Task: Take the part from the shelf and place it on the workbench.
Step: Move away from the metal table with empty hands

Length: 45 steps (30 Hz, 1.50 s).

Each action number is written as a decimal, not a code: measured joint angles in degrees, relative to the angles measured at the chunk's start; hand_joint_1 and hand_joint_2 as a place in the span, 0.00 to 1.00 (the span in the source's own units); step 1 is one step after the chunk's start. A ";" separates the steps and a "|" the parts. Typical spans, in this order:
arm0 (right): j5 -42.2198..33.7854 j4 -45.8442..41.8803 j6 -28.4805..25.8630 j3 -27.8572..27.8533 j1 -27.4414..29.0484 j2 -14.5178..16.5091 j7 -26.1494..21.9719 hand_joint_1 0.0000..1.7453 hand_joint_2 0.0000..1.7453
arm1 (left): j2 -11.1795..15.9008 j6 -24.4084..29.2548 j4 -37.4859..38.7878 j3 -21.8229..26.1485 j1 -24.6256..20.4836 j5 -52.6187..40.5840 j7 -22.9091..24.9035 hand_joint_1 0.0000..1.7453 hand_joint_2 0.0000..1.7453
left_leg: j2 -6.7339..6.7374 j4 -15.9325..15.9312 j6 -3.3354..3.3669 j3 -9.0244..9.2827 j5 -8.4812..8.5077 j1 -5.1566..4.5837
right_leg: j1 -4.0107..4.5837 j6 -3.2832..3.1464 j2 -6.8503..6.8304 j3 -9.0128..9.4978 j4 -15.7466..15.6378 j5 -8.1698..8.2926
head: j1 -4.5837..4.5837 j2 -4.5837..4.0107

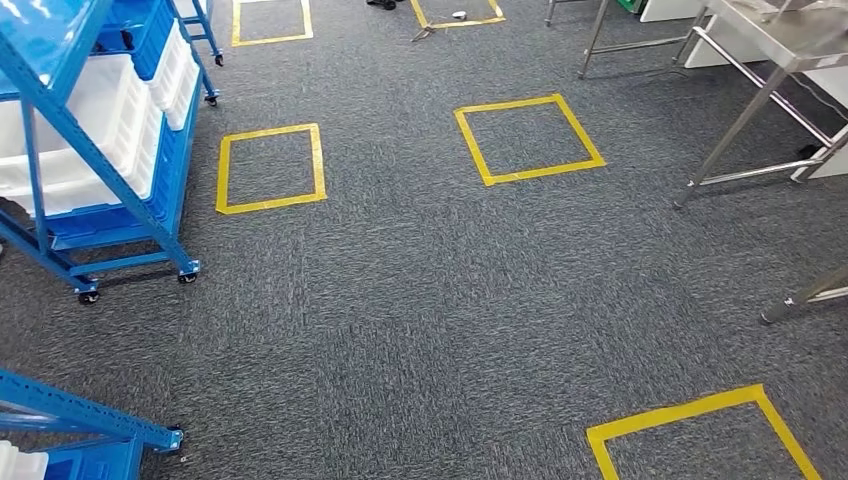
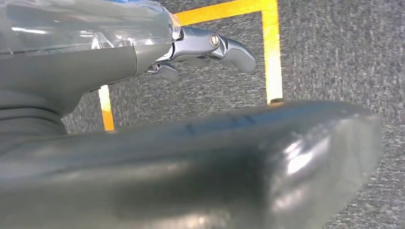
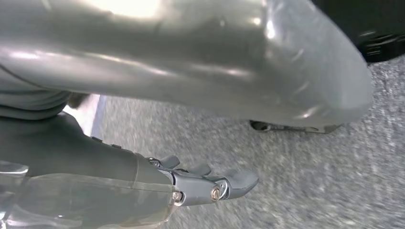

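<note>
A blue wheeled shelf (image 1: 60, 150) with white bins (image 1: 110, 120) stands at the left in the head view. The steel workbench (image 1: 790, 45) stands at the far right on slanted legs. My left hand (image 2: 95, 62) hangs above the carpet, its fingers (image 2: 210, 45) apart from the thick thumb (image 2: 215, 162), with nothing between them. My right hand (image 3: 95, 162) hangs the same way, fingers (image 3: 215, 183) spread away from the thumb (image 3: 191, 62), holding nothing.
A second blue shelf (image 1: 80, 420) juts in at the bottom left. Yellow tape squares (image 1: 270, 168) (image 1: 528, 138) (image 1: 700, 430) mark the grey carpet. Another steel leg (image 1: 810, 295) enters from the right edge. Open carpet lies between shelf and workbench.
</note>
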 joint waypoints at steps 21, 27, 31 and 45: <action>-0.94 -0.02 -0.04 -0.60 -0.29 0.31 -0.37 0.00 0.00 | 0.62 -0.97 0.00 -0.27 -0.27 -0.95 -0.31 0.00 0.00 | 6.36 -0.17 -0.78 0.58 -0.70 -0.74 | 1.30 -1.43 -7.82 3.87 -8.43 2.79 | -0.01 0.00; -0.98 -0.01 -0.01 -0.95 0.14 0.42 -0.31 0.00 0.00 | 0.70 -0.92 0.00 -0.49 -0.46 -1.03 -0.36 0.00 0.00 | 2.78 -0.97 0.35 0.58 0.35 -0.30 | 0.59 -0.38 -1.42 -3.10 6.66 -4.94 | -0.01 0.00; -1.04 -0.01 0.03 -1.01 0.31 0.48 -0.31 0.00 0.00 | 0.69 -0.94 0.00 -0.52 -0.30 -1.14 -0.42 0.00 0.00 | -0.37 -0.22 -0.13 0.45 0.08 -0.10 | -0.20 -0.06 0.21 0.07 -0.92 1.11 | -0.01 0.00; -1.15 -0.02 -0.09 -1.06 0.24 0.50 -0.34 0.00 0.00 | 0.68 -1.70 0.00 -1.37 -0.54 -1.45 -0.62 0.00 0.00 | 4.02 13.53 -2.98 -6.46 -5.24 0.16 | 0.92 -2.88 -5.24 3.05 -8.16 3.14 | -0.01 0.00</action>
